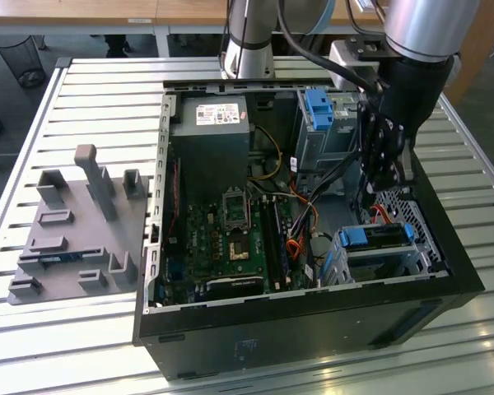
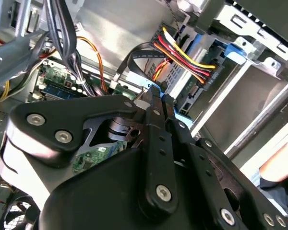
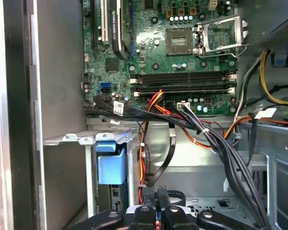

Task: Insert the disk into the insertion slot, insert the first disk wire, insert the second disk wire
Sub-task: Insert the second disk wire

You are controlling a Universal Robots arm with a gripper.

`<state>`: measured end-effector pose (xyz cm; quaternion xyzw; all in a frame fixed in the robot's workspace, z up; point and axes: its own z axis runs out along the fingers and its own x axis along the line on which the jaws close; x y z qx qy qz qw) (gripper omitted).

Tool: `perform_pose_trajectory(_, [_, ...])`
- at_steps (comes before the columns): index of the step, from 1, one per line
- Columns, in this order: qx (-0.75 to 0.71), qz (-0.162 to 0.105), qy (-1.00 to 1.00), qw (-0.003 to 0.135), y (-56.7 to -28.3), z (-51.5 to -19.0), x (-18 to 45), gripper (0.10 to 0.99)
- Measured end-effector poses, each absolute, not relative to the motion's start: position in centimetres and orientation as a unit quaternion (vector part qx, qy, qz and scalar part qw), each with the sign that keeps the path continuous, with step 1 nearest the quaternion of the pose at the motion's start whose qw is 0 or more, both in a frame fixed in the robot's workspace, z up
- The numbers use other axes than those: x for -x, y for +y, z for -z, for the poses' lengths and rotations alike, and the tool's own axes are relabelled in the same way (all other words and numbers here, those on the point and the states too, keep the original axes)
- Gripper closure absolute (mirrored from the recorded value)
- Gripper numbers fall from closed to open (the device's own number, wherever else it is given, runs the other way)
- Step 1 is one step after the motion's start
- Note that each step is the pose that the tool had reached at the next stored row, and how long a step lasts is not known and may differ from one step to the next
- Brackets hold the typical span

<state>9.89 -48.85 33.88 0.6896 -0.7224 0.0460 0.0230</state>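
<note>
The disk [image 1: 377,236] in its bright blue carrier lies inside the insertion slot [image 1: 412,262], the low perforated cage at the case's near corner on the exterior view's right. My gripper [image 1: 392,183] hangs just above that cage, its fingers pressed together. In the second wrist view the gripper [image 2: 157,96] ends close to the disk's rear. There a bundle of red, yellow and black wires [image 2: 187,60] runs into a black connector [image 2: 207,79] at the disk. A flat black cable [image 3: 170,153] loops down toward the gripper [image 3: 157,195]. Whether the pads pinch anything is hidden.
The open computer case [image 1: 313,329] sits on a slatted metal table. Inside are the motherboard [image 1: 230,239], the power supply [image 1: 210,140] and a taller grey cage with another blue tray [image 1: 317,107]. Loose cable bundles [image 3: 230,158] cross beside the gripper. A grey fixture block [image 1: 74,230] lies on the exterior view's left.
</note>
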Motion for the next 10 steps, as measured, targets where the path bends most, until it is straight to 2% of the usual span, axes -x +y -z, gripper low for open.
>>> perform_pose_trajectory(4, [-0.690, -0.043, -0.723, 0.020, -49.7, -33.9, -9.9, 0.941])
perform_pose_trajectory(10, [-0.690, -0.008, -0.724, -0.014, -50.4, -33.9, -9.9, 0.941])
